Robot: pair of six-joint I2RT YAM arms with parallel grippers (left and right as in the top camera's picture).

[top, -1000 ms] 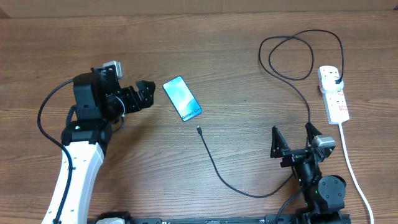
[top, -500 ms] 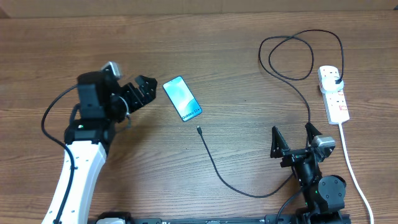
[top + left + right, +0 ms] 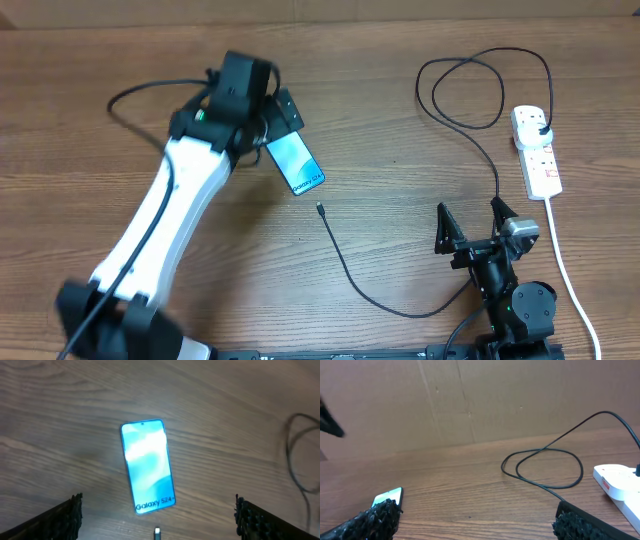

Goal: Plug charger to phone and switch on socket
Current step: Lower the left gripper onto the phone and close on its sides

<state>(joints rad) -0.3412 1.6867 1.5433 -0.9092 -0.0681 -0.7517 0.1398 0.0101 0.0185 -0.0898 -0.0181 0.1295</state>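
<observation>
The left gripper is held above the table with its jaws set wide apart, nothing gripped or touched. The phone is seen lying flat between and just ahead of the two fingers, screen up, its "Galaxy" end nearest the wrist camera. Just beyond that end the charger connector tip is laid apart from the phone, unplugged. From there the black cable is run rightward past the right gripper, then looped up to its plug, seated in the socket by the right edge. The right gripper is parked raised, spread wide and empty, well apart from phone and socket.
</observation>
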